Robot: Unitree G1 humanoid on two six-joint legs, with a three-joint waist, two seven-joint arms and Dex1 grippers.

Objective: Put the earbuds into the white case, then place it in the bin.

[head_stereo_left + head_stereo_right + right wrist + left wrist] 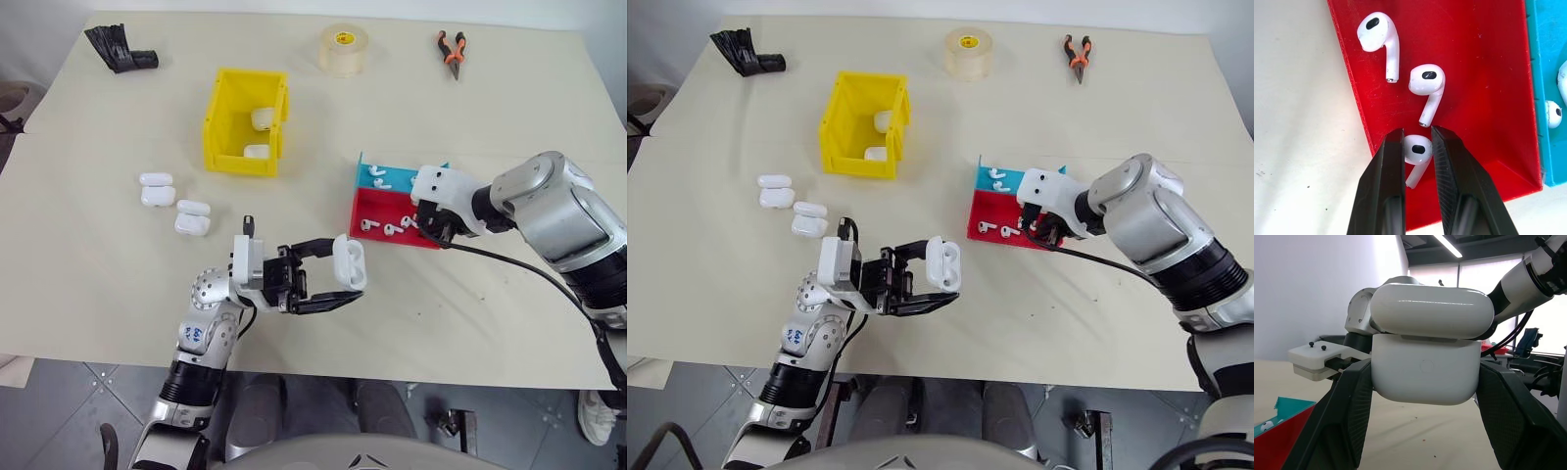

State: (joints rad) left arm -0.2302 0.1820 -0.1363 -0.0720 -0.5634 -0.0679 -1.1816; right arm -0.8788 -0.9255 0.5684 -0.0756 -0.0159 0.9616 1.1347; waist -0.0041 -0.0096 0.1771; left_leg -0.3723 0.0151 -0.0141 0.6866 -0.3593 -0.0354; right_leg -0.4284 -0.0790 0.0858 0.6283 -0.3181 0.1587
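From the head, the yellow bin (245, 122) at far left holds two cases. My left gripper (1420, 396) clamps the white case (1426, 374), lid ajar. My right gripper (1418, 142) is over one of the earbuds (1418, 152) in the red tray (1474, 73).

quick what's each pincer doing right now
Left pincer: shut on the white case, held above the table.
Right pincer: over an earbud in the red tray.

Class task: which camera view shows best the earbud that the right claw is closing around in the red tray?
The right wrist view: the earbud sits large between the right claw's black fingers, on the red tray. Both eye views show that spot small, behind the claw; the left wrist view shows only a tray corner.
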